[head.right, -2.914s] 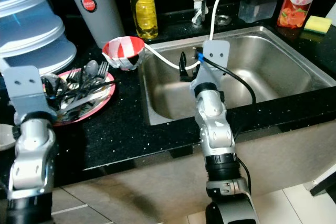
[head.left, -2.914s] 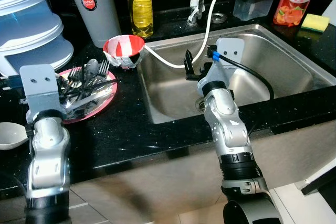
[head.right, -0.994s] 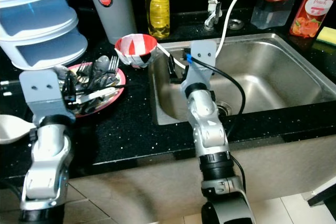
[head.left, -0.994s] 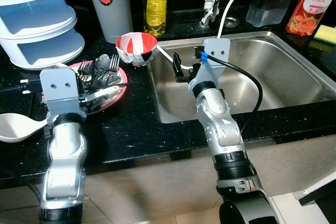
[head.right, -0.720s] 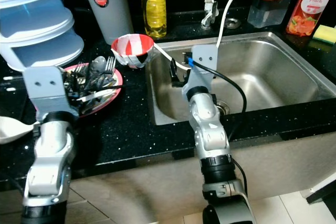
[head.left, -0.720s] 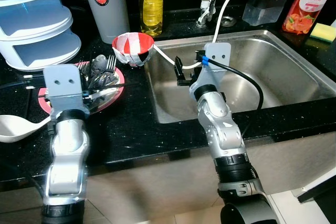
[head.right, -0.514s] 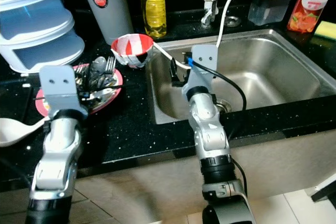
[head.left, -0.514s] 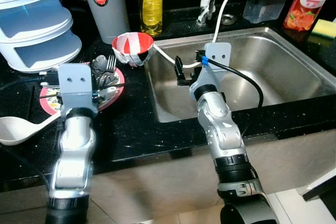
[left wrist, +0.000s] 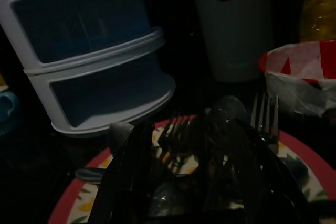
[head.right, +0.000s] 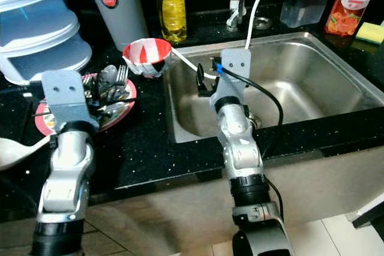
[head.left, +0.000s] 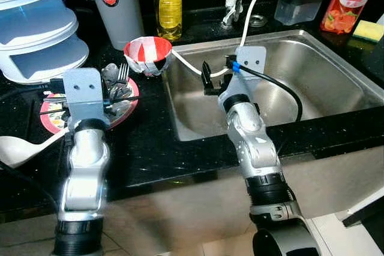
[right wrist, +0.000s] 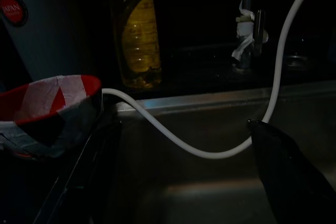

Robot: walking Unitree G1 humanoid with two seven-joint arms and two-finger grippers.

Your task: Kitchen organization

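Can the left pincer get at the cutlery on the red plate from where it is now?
Probably yes. The left pincer hangs right over the red plate, its black fingers spread around the forks and spoons. Nothing stands between them; the taped bowl sits apart, behind the plate.

Cutlery (head.left: 114, 91) heaped (on plate (head.left: 51, 121))
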